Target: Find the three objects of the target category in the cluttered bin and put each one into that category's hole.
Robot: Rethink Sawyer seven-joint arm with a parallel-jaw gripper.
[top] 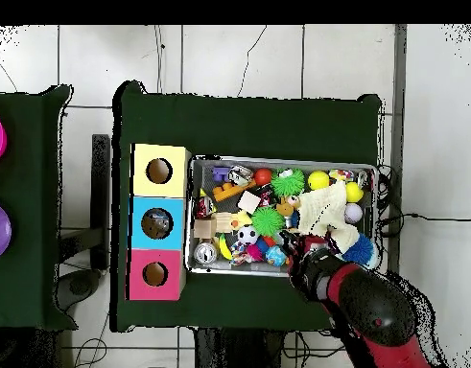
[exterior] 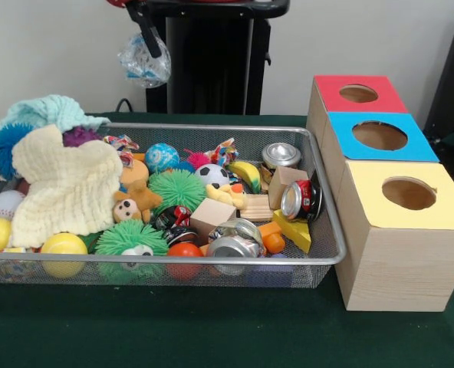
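My gripper [exterior: 152, 42] hangs at the top of the front view, above the back left part of the wire-mesh bin [exterior: 212, 127], and is shut on a crumpled clear plastic bottle with a blue label [exterior: 143, 63], held well above the clutter. The blue-topped box's hole [exterior: 379, 136] is to the right of the bin, between the red-topped and yellow-topped boxes. In the overhead view my red arm [top: 373, 316] reaches over the bin's lower right rim [top: 277, 159], and the blue hole [top: 156, 223] lies left of the bin. No other clear bottle shows among the clutter.
The bin holds metal cans [exterior: 281, 156], spiky green balls [exterior: 178, 188], a cream cloth [exterior: 66, 188], wooden blocks, yellow balls and small toys. The red-topped box [exterior: 357, 93] and the yellow-topped box [exterior: 409, 193] flank the blue one. The table is green.
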